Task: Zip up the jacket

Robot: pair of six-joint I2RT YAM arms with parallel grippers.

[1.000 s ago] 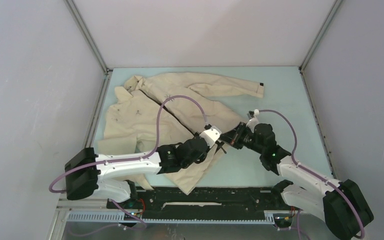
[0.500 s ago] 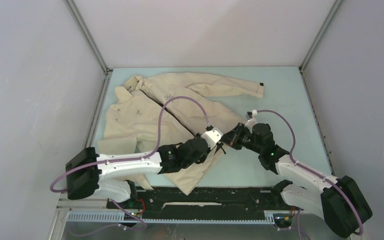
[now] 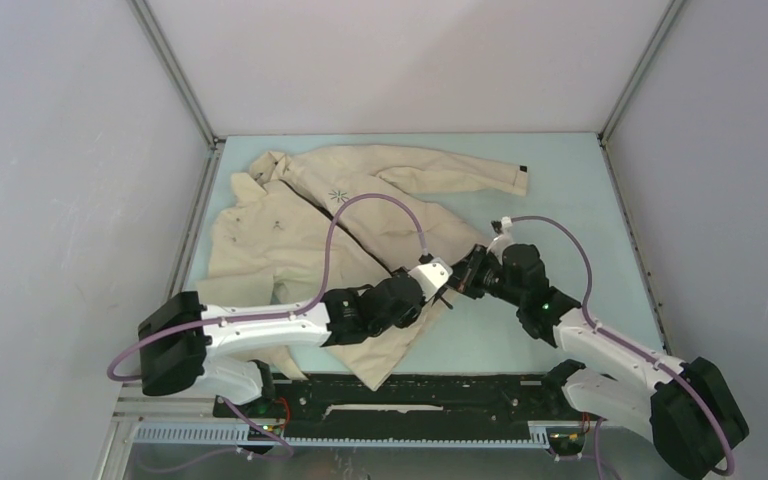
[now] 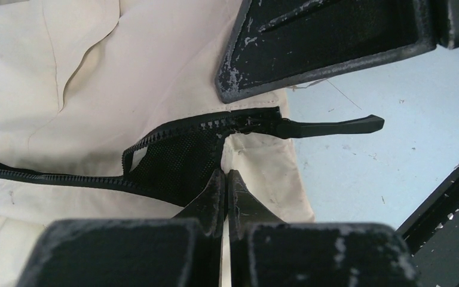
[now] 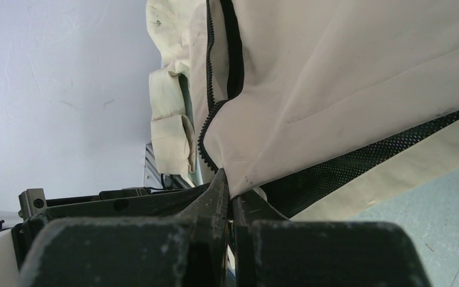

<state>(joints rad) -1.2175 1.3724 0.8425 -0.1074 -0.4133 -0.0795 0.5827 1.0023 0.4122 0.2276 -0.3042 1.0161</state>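
The table (image 3: 560,170) has a pale blue-green top, with small specks and scratches on it. Plain white walls (image 3: 410,60) close it at the far side, the left and the right. Grey metal posts (image 3: 175,70) run along the wall corners. A black rail (image 3: 480,395) lies at the near edge. The light is soft and even.

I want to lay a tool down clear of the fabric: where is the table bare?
Widest bare stretch: the table right of the jacket, from its sleeve to the right arm. A smaller patch lies between hem and black rail. Crowded: the left half, and mid-table where the left gripper and right gripper pinch the hem.
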